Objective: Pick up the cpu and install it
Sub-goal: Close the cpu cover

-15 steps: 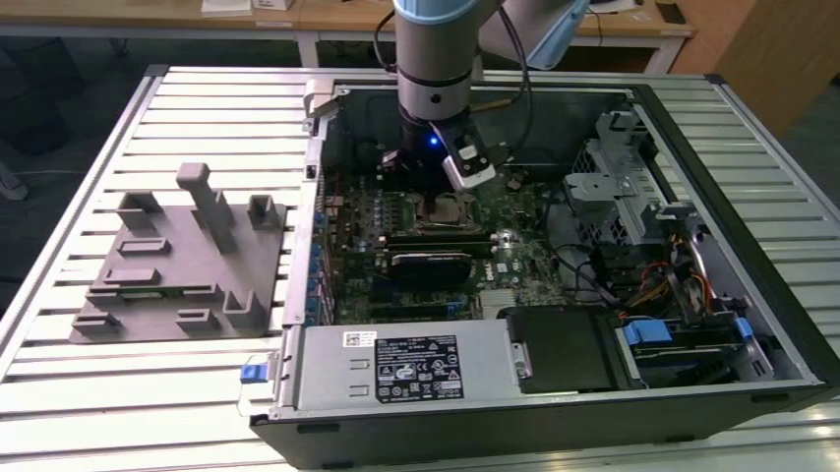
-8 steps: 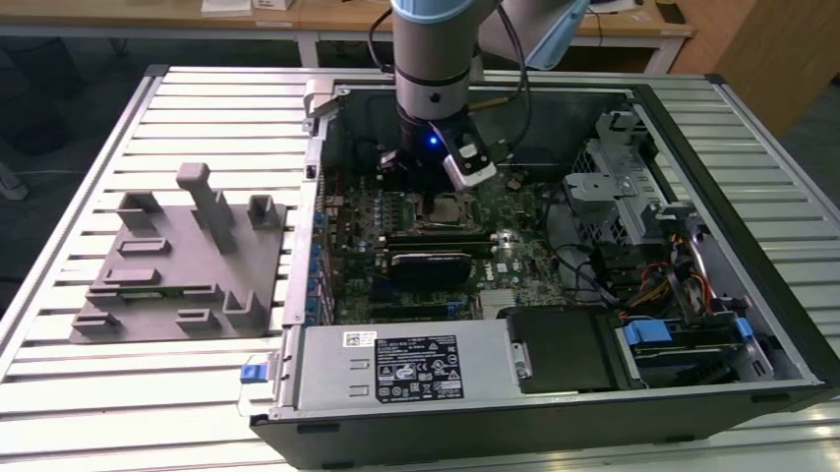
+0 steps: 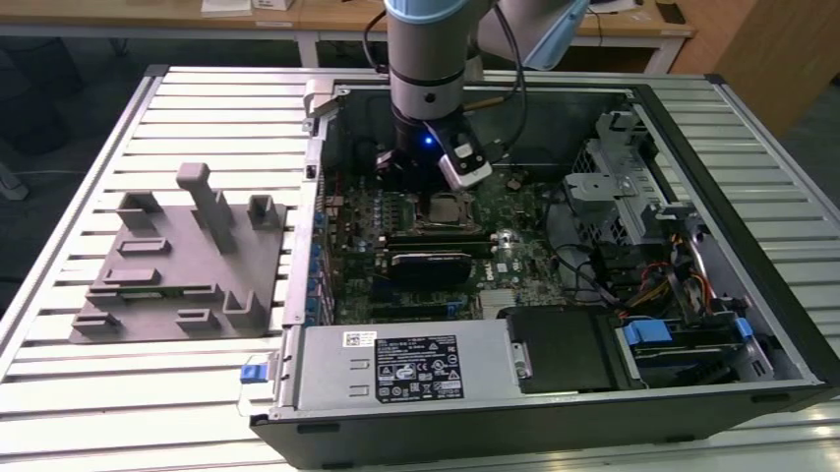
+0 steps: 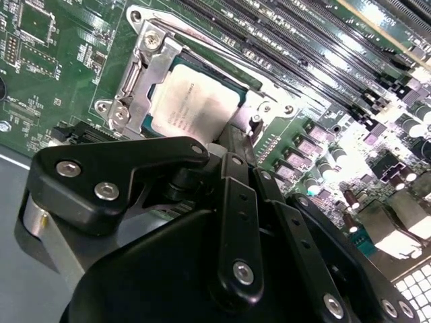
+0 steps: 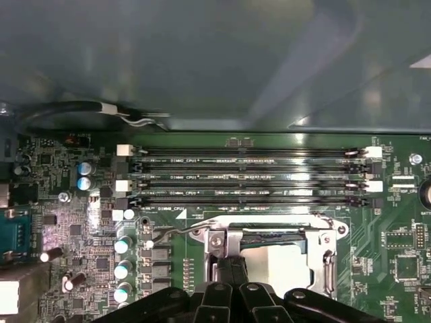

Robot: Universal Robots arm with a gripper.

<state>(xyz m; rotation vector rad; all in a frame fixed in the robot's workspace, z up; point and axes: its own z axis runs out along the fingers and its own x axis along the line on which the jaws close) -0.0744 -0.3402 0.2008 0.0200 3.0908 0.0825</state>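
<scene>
Already silvery square metal-topped cpu (image 4: 195,101) lies flat within steel socket frame (image 4: 145,64); black gripper (image 4: 241,134), fingers together, empty, beside its edge; placement looks done.

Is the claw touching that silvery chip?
Cannot tell. In the second wrist view the gripper covers an edge of the cpu, hiding any contact or gap.
</scene>
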